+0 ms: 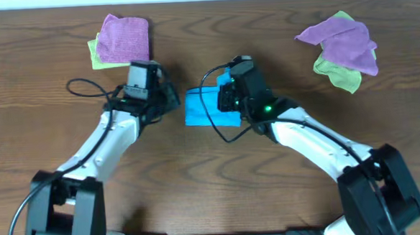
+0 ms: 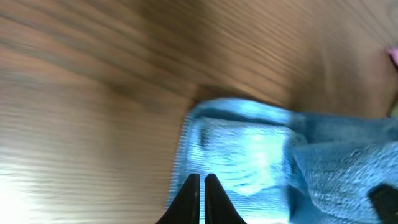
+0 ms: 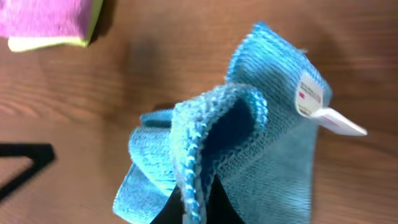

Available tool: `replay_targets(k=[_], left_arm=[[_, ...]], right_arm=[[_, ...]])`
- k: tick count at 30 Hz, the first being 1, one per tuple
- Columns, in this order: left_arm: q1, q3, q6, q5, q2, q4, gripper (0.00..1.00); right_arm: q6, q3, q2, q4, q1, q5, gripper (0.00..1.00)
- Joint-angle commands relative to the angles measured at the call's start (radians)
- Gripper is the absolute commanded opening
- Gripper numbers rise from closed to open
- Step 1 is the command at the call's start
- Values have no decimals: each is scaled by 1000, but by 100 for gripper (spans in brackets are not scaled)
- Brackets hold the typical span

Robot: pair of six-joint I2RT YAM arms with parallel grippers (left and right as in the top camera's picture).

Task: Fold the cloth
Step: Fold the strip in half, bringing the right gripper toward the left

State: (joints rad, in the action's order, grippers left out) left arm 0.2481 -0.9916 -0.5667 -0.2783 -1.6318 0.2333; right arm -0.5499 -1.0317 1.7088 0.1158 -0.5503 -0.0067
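Observation:
The sky-blue cloth (image 1: pixel 204 109) lies bunched and partly folded on the wooden table between the two arms. My right gripper (image 3: pixel 198 200) is shut on a raised fold of the cloth's edge and holds it up; the cloth's white tag (image 3: pixel 314 99) sticks out to the right. In the overhead view my right gripper (image 1: pixel 228 95) is at the cloth's right top corner. My left gripper (image 2: pixel 202 180) is shut with nothing seen between its fingers. It hovers over the cloth's (image 2: pixel 249 149) left edge and sits just left of the cloth in the overhead view (image 1: pixel 169 98).
A purple cloth on a light green one (image 1: pixel 122 40) lies at the back left, also in the right wrist view (image 3: pixel 43 18). A second purple and green pile (image 1: pixel 342 47) lies at the back right. A black cable (image 1: pixel 86 88) loops by the left arm.

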Motion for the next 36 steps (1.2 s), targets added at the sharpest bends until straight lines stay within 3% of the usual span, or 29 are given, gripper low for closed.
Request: replay_targets(k=[1, 28, 36], left_arm=[[-29, 5, 51, 54, 34, 32, 6], [-93, 5, 66, 72, 45, 110, 6], [-93, 5, 66, 77, 45, 109, 6]], right_arm=[[17, -37, 31, 1, -29, 1, 1], [16, -92, 177, -23, -99, -25, 1], [16, -95, 190, -45, -114, -50, 9]])
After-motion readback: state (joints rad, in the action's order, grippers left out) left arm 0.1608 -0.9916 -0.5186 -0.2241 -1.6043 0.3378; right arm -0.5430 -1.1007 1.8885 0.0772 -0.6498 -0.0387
